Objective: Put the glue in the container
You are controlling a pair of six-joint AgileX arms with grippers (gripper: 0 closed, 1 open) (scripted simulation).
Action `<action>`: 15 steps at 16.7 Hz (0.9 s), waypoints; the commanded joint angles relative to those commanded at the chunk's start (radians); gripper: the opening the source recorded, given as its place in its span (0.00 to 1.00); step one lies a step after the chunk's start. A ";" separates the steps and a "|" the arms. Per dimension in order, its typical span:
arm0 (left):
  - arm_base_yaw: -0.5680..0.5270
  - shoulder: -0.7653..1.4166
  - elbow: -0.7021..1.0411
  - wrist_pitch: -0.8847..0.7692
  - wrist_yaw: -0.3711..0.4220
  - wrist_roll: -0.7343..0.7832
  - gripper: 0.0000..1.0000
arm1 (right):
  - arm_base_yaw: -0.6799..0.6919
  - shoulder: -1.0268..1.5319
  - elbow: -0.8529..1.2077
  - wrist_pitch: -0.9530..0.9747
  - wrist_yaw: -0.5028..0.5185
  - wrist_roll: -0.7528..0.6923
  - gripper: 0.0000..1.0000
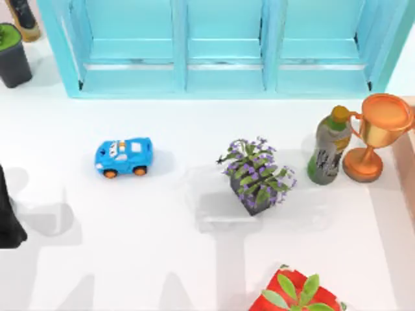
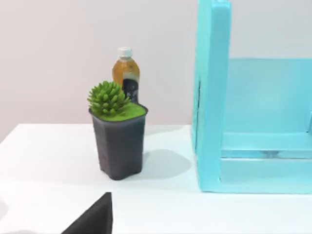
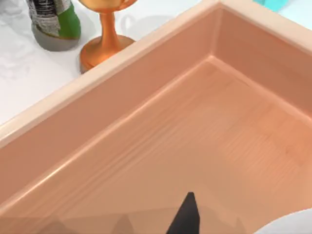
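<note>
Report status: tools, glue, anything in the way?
Left tool parked at table's left edge. Right tool over the wooden container. Glue's whereabouts: cannot tell. Trophy and green bottle stand just outside container's wall.

The right wrist view looks down into a wooden container (image 3: 204, 141), pale peach-brown, with a flat grained floor and low walls that meet at a corner. A dark pointed fingertip (image 3: 185, 217) of the right gripper hangs over the floor (whether the fingers stand apart or together cannot be told). A small white rounded shape (image 3: 292, 224) sits at the picture's edge over the floor. Outside the container, on the white table (image 3: 29, 83), an orange trophy (image 3: 105, 41) stands just beside the wall, its round base near the rim. A green bottle (image 3: 56, 24) with a grey label stands next to the trophy.
</note>
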 joint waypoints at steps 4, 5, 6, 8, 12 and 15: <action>0.000 0.000 0.000 0.000 0.000 0.000 1.00 | 0.030 -0.001 -0.036 0.067 0.001 0.058 0.00; 0.000 0.000 0.000 0.000 0.000 0.000 1.00 | 0.040 -0.001 -0.047 0.106 0.001 0.084 0.00; 0.000 0.000 0.000 0.000 0.000 0.000 1.00 | 0.050 -0.001 -0.057 0.146 0.000 0.107 0.00; 0.000 0.000 0.000 0.000 0.000 0.000 1.00 | 0.068 -0.002 -0.077 0.209 0.000 0.145 0.00; 0.000 0.000 0.000 0.000 0.000 0.000 1.00 | 0.105 -0.001 -0.119 0.327 0.004 0.228 0.00; 0.000 0.000 0.000 0.000 0.000 0.000 1.00 | 0.135 0.001 -0.154 0.454 0.006 0.304 0.00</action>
